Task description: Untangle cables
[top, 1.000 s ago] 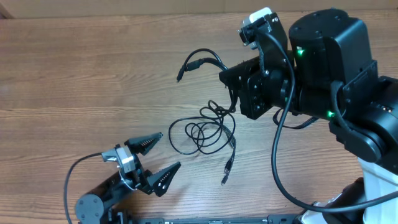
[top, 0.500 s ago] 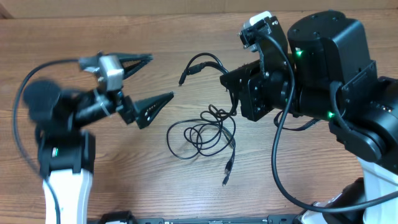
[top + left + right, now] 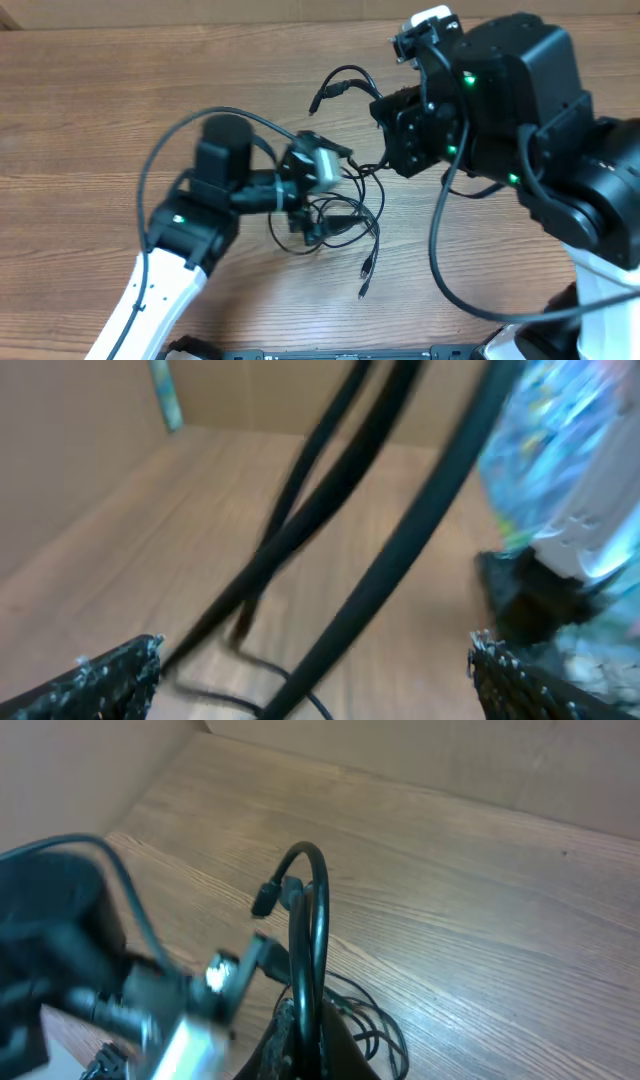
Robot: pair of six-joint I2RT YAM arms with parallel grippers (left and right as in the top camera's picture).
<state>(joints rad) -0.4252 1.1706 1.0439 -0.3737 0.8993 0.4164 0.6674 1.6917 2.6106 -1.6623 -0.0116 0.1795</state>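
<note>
The cables [image 3: 345, 225] are thin black cords lying in a loose coil mid-table, with plug ends trailing toward the front [image 3: 366, 270]. My right gripper [image 3: 383, 108] is shut on one cable, which arcs up and left to a plug end [image 3: 317, 102]. The right wrist view shows the shut fingers [image 3: 318, 1030] on that cable loop [image 3: 312, 890], with the coil [image 3: 385, 1020] beyond. My left gripper [image 3: 340, 190] hovers open over the coil. In the blurred left wrist view its fingers [image 3: 315, 675] are spread wide, with cables [image 3: 300, 550] running between them untouched.
The wooden table [image 3: 120, 90] has a cardboard wall along its far edge. The bulky right arm [image 3: 520, 110] with its thick black wire [image 3: 440, 250] fills the right side. The left arm [image 3: 190, 230] reaches in from the front left.
My left arm has swung from the front left, up along the left side, and in over the coil, fingers still open. My right gripper moved its cable slightly farther back.
</note>
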